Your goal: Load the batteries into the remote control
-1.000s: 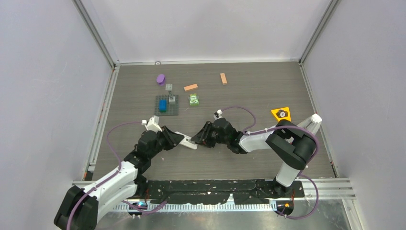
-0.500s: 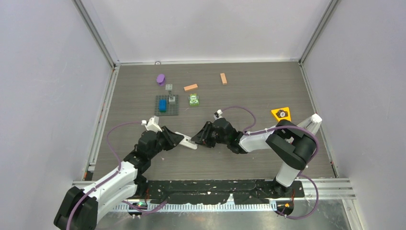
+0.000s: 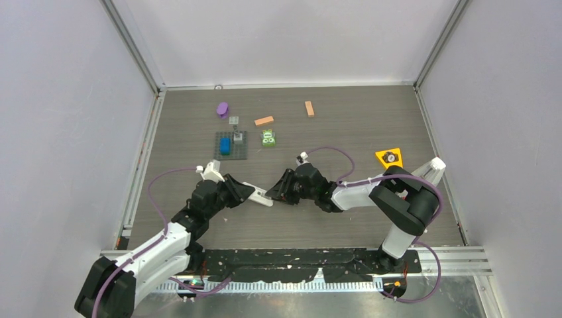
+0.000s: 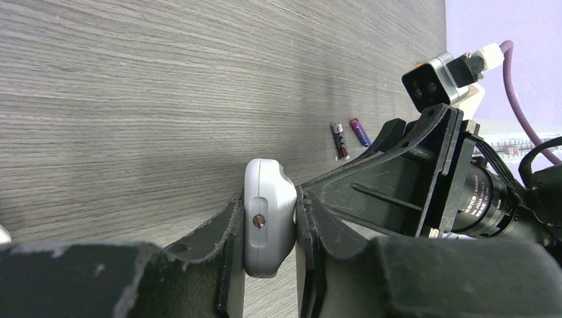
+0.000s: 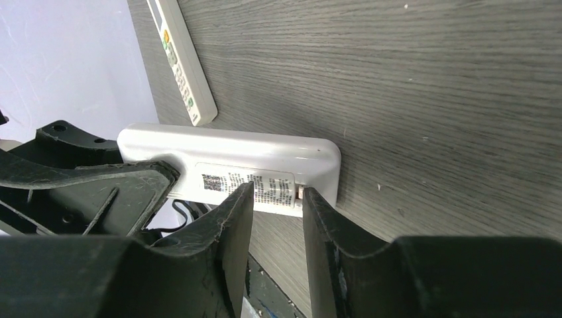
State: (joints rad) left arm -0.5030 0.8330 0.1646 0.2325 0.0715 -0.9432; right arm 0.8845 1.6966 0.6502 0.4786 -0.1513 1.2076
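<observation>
My left gripper point(image 3: 255, 193) is shut on a white remote point(image 3: 260, 196), held edge-on between its fingers in the left wrist view point(image 4: 268, 225). My right gripper point(image 3: 277, 193) faces it; in the right wrist view its fingertips point(image 5: 246, 199) rest against the labelled back of the remote point(image 5: 228, 165). They stand a narrow gap apart with nothing between them. A dark battery point(image 4: 340, 140) and a purple battery point(image 4: 360, 132) lie side by side on the table beside the right gripper. The other batteries are out of view.
A second white remote point(image 5: 182, 59) with buttons lies flat on the table. At the back stand a purple piece point(image 3: 222, 108), two orange-tan blocks point(image 3: 264, 120) point(image 3: 309, 108), a grey plate point(image 3: 238, 152) with a blue brick, a green toy point(image 3: 268, 138) and a yellow triangle point(image 3: 389, 157).
</observation>
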